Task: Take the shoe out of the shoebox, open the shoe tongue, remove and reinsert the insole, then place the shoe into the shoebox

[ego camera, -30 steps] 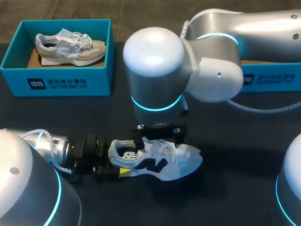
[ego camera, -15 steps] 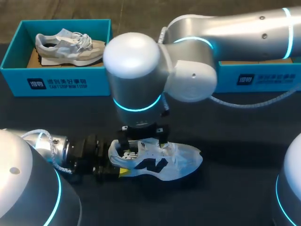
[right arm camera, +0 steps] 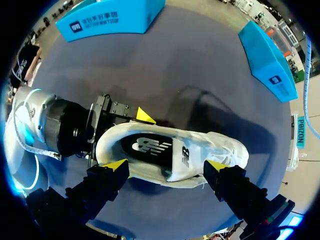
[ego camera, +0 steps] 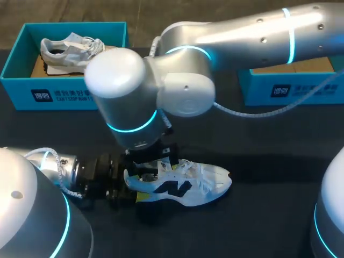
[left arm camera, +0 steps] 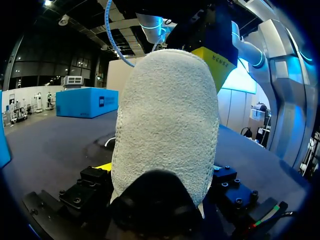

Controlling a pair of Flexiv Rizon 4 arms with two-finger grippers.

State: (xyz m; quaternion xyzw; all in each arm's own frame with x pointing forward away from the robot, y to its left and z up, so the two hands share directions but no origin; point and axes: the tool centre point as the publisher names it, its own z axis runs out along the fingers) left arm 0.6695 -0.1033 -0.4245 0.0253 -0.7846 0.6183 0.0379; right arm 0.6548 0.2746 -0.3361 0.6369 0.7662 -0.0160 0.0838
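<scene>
While your left tool [ego camera: 132, 189] gripped the shoe [ego camera: 188, 183] at its heel, your right tool [right arm camera: 166, 165] hung above it; fingers spread wide.

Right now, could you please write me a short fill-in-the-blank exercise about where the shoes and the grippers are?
1. The white shoe lies on the dark ___.
2. The left gripper is shut on that shoe's ___.
3. The right gripper hangs over the shoe's opening with its fingers ___.
4. A grey shoe lies inside the teal ___ at the far left.
Missing words: table; heel; open; shoebox.
</scene>
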